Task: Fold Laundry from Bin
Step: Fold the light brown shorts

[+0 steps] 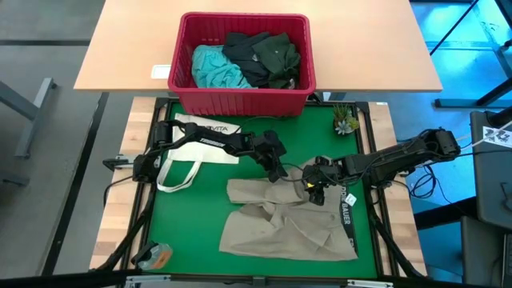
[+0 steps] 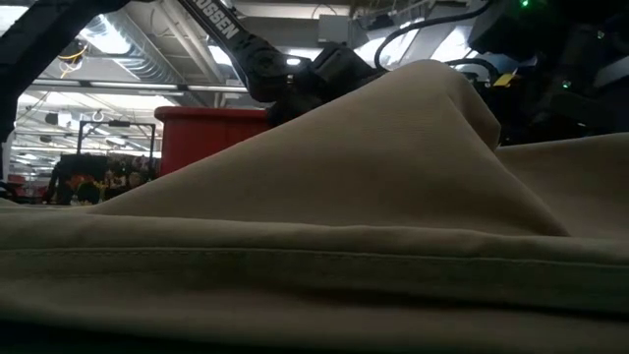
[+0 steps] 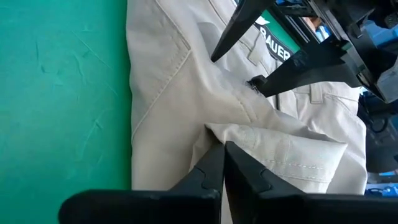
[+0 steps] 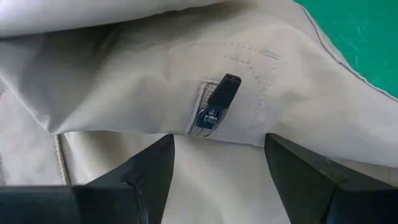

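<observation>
Reaching low over the middle of the green mat (image 1: 184, 216), the left gripper (image 3: 224, 163) is clenched, apparently pinching a fold of the khaki trousers (image 1: 288, 224), while the right gripper (image 4: 217, 162) hovers spread above their far edge.

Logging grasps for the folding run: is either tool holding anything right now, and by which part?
The left tool is shut on a raised fold of the khaki garment near its upper edge. The right tool stands open over the same garment, holding nothing.
</observation>
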Controlling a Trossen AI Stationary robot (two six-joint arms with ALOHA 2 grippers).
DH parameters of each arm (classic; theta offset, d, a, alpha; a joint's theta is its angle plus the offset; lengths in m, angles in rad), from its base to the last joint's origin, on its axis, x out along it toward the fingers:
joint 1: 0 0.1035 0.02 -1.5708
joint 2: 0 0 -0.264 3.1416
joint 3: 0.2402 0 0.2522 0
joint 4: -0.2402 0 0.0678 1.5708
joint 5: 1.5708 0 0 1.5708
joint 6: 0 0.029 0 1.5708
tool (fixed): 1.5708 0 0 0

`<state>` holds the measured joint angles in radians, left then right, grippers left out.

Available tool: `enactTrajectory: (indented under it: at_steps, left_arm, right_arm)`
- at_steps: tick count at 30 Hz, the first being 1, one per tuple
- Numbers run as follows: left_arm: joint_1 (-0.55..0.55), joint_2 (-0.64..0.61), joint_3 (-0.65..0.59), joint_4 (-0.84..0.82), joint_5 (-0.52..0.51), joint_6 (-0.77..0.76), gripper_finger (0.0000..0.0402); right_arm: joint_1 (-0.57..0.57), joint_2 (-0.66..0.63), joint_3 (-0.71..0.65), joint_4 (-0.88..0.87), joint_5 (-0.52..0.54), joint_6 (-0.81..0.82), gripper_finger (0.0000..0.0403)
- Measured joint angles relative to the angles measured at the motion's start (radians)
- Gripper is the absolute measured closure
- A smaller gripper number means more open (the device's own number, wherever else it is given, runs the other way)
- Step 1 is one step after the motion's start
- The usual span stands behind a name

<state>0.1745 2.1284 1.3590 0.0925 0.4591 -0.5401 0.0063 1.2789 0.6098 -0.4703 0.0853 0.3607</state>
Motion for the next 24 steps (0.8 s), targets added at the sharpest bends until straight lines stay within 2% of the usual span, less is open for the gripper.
enactTrajectory:
  at_steps: [5,13,19,24]
  left_arm:
    - [0.006,0.000,0.000,-0.001,0.001,-0.007,0.0400]
    - [0.039,-0.010,0.000,-0.010,0.010,-0.025,0.0401]
    - [0.078,-0.061,0.002,-0.045,-0.013,0.007,0.0401]
    - [0.112,-0.118,0.002,-0.110,-0.053,0.047,0.0401]
  right_arm:
    - [0.000,-0.003,0.002,-0.033,0.000,0.000,0.0152]
    - [0.000,-0.042,0.074,-0.267,0.017,0.010,0.0152]
    - [0.000,-0.053,0.038,-0.377,0.084,0.081,0.0152]
    - [0.000,-0.052,-0.046,-0.370,0.155,0.108,0.0152]
